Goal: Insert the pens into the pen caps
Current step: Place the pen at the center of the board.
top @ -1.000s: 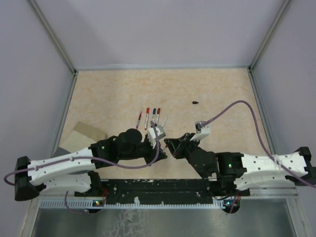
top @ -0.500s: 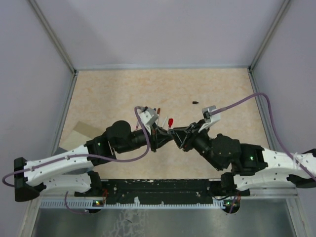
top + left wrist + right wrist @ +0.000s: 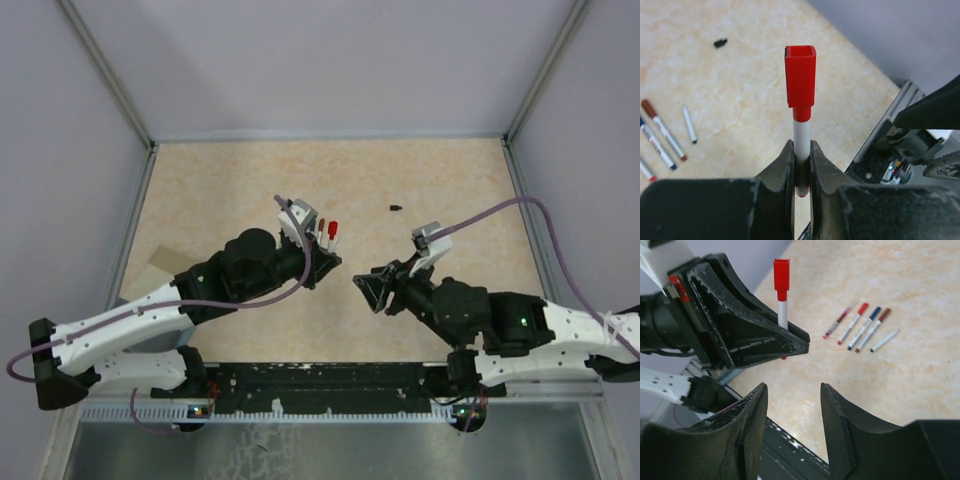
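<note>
We count five loose pens (image 3: 863,328) lying side by side on the table (image 3: 920,295), out beyond the left gripper (image 3: 801,150) and to its left in its own wrist view. From the right wrist they show past the left gripper and to the right of it. Three of them wear caps: red, dark blue and brown. One shows dark red along its end, and the last is plain white with a dark tip. From above, the left wrist covers most of this row. A lone black cap (image 3: 396,208) sits farther out on the table, well apart from both grippers and from the row. A tan card (image 3: 150,272) lies by the table's left edge, partly under the left arm. A purple cable (image 3: 515,199) arcs off the right wrist. The two grippers face each other across an open gap above the table.

The left gripper is clamped on the pen (image 3: 801,137), its fingers pressed on the lower white barrel from both sides. The pen stands straight out past the fingertips, and we see a red butt end behind them. The red cap (image 3: 800,75) is on the pen's far end, with a red collar just below it. The right gripper (image 3: 793,395) is near the left one and points at it, its fingers partly open and empty.
</note>
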Controlling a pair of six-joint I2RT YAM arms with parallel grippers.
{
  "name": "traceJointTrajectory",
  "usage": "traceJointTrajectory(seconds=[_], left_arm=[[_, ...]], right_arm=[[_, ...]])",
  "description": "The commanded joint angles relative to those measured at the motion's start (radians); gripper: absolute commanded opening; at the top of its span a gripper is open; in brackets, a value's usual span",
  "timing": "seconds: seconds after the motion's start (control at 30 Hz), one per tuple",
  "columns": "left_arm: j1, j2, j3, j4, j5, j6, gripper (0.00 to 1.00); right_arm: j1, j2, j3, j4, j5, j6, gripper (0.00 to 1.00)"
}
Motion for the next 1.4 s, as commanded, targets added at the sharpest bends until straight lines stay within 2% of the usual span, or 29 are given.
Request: traceJointTrajectory(seconds=[0.0, 0.07, 0.17, 0.33, 0.5, 0.73, 0.97, 1.17, 1.37], left_arm=[[0.045, 0.022, 0.023, -0.169, -0.013, -0.038, 0.0], [0.08, 0.036, 0.021, -0.22, 0.001, -0.041, 0.0], [0.15, 0.058, 0.018, -0.284, 0.024, -0.027, 0.0], [0.334, 0.17, 0.044, -0.417, 0.058, 0.076, 0.0], [0.493, 0.308, 0.083, -0.445, 0.08, 0.191, 0.0], [0.626, 0.504, 0.179, -0.473, 0.086, 0.271, 0.0], [0.702, 0.68, 0.242, -0.5, 0.1, 0.334, 0.0], [0.774, 0.742, 0.229, -0.471, 0.149, 0.324, 0.0], [0.782, 0.783, 0.235, -0.486, 0.189, 0.331, 0.01]], right_arm=[[-0.047, 0.1, 0.056, -0.255, 0.031, 0.137, 0.46], [-0.161, 0.152, 0.064, -0.309, -0.108, 0.144, 0.46], [-0.347, 0.186, 0.002, -0.266, -0.345, 0.105, 0.47], [-0.563, 0.185, -0.119, -0.154, -0.568, 0.081, 0.47], [-0.576, 0.147, -0.197, -0.09, -0.633, 0.114, 0.48], [-0.576, 0.1, -0.275, -0.175, -0.568, 0.245, 0.49], [-0.576, 0.045, -0.338, -0.179, -0.6, 0.281, 0.49], [-0.576, 0.019, -0.354, -0.176, -0.605, 0.293, 0.49], [-0.576, 0.02, -0.364, -0.176, -0.591, 0.303, 0.49]])
